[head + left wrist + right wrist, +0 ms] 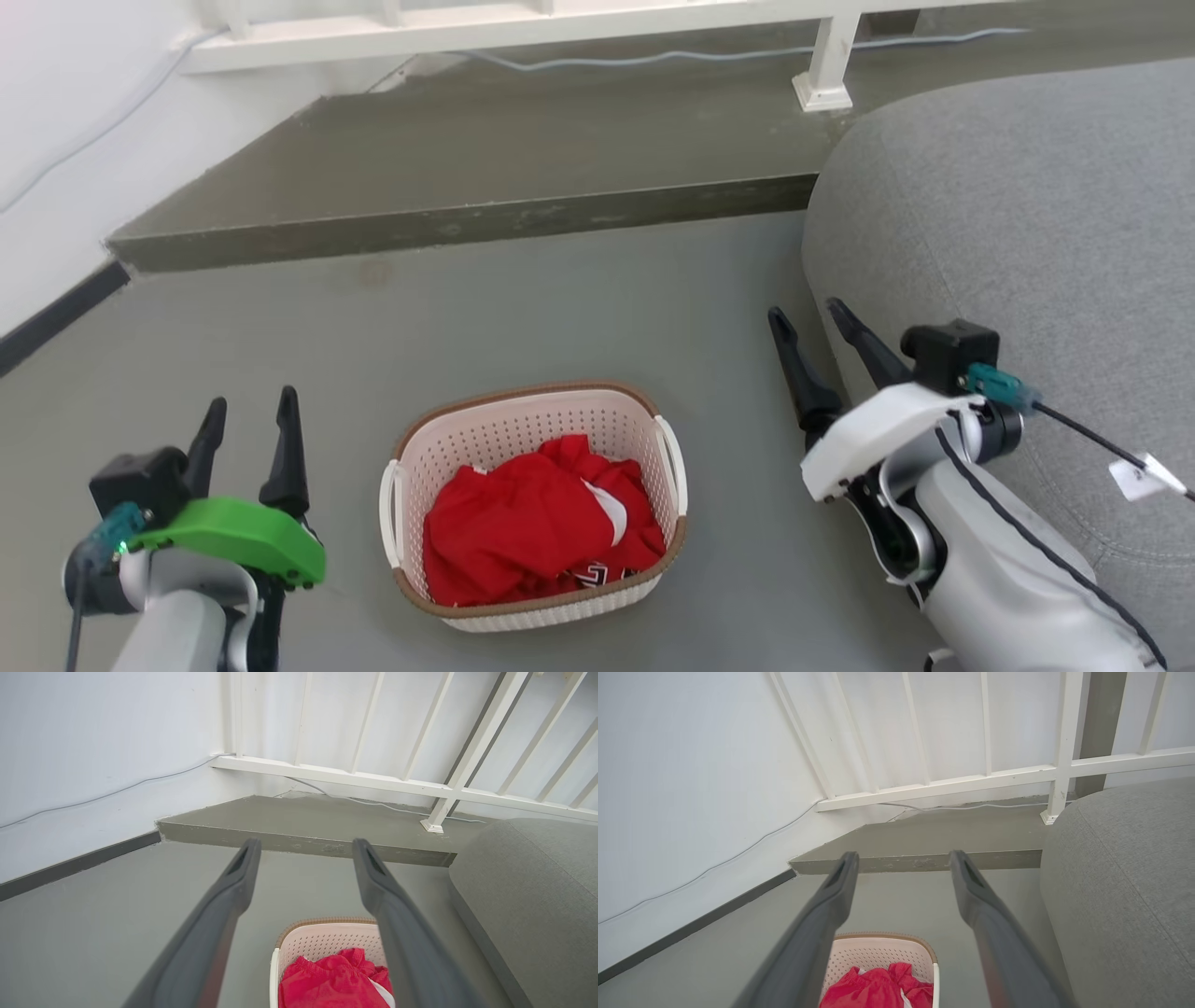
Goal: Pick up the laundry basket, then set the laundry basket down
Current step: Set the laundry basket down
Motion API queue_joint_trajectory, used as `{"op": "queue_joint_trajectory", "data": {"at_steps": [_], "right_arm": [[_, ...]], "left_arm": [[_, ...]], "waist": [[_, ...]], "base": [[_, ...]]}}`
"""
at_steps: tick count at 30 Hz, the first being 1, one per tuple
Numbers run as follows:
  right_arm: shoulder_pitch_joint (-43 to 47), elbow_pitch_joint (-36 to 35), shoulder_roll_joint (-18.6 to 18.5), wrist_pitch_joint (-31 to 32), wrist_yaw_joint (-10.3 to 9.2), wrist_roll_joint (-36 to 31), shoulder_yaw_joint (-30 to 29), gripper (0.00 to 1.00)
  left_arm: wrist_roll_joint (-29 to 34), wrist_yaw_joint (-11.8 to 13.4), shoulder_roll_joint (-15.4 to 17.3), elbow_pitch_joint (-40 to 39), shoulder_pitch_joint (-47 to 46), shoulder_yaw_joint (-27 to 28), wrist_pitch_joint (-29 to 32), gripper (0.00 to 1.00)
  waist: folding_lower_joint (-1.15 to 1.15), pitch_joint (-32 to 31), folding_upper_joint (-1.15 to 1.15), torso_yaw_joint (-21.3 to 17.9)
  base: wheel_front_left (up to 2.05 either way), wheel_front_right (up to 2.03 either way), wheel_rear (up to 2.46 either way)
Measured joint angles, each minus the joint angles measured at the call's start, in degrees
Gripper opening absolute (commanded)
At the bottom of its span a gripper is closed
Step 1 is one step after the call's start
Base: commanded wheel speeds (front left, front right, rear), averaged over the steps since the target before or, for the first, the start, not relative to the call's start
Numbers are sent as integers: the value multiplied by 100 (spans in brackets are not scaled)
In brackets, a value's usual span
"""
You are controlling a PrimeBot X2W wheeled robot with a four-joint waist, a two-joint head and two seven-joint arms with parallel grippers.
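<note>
Nearest the robot, the left gripper (pixel 252 399) sits low on the left under a green cover (pixel 233 537). Its two dark fingers point up and away with a clear gap between them, holding nothing. The right gripper (pixel 804 310) is on the right under a white cover (pixel 878 429). Its jaws are also apart and empty, and its fingers lean toward the left. The right finger shows against the edge of a grey sofa (pixel 1027 215); whether it touches the fabric I cannot tell.

Between the grippers, and touching neither, the basket (pixel 523 434) stands upright on the grey floor (pixel 579 308). Its brown rim faces up, with a white handle at each side. The left handle (pixel 388 513) is near the left gripper, and the right handle (pixel 674 465) is well apart from the right one. Red clothes (pixel 532 527) with some white on them lie crumpled inside, below the rim. In each wrist view the basket's far end shows low in the frame, partly between that gripper's own spread fingers.

Beyond the basket the floor runs to a low grey step (pixel 467 224), which meets the sofa at its right end. On the step stands a white railing (pixel 826 65) on a post, with a pale cable (pixel 653 58) running along its foot. A white wall (pixel 65 140) with a dark skirting (pixel 56 317) closes the left side.
</note>
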Motion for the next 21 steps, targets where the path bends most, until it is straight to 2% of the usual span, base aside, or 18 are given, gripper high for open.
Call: {"op": "queue_joint_trajectory", "data": {"at_steps": [9,14,21], "right_arm": [[579,-378,-18,0,-7,-252,-256,100],[826,-538,58,0,-9,-314,-393,100],[1068,-703,121,0,-47,-432,-569,100]], "left_arm": [[147,-18,-132,-294,438,132,0,100],[144,-85,-314,-471,595,207,0,100],[236,-137,-331,-647,790,302,0,100]], "waist": [[0,-215,0,21],[0,-242,0,37],[0,-258,0,48]], "base": [[0,0,0],[0,0,0],[0,0,0]]}}
